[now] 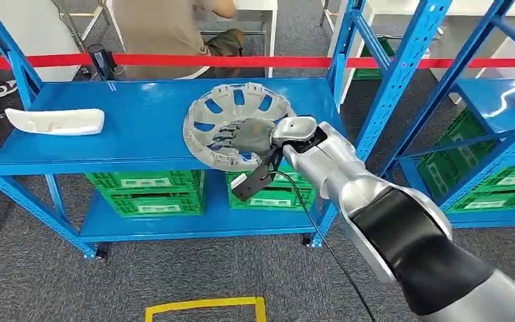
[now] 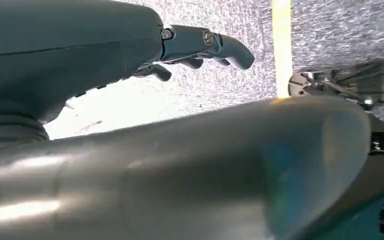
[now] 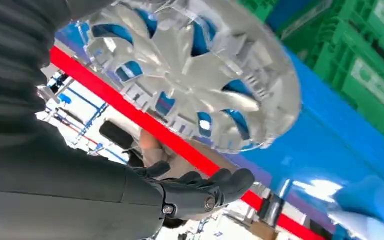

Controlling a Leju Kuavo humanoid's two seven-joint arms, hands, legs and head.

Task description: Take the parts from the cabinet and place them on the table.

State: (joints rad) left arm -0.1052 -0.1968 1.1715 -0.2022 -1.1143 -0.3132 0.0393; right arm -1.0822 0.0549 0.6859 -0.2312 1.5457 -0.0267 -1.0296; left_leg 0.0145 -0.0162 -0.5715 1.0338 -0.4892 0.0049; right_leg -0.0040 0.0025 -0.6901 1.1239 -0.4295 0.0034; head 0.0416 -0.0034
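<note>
While the right hand (image 1: 245,136) is open over the silver wheel cover (image 1: 238,121) on the blue shelf, the white part (image 1: 55,121) lies on that shelf, so no part has yet reached the table.

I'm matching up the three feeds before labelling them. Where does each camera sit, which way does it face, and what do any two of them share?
Head view: high on the body, facing forward and down at the blue shelf; the right arm reaches in, right hand at the silver wheel cover.
Left wrist view: behind the left hand, facing the grey carpet and a yellow floor line, past the robot's own silver arm.
Right wrist view: behind the right hand, facing the wheel cover's spokes.
Shared: head and right wrist views both show the wheel cover, red tape and green crates.
</note>
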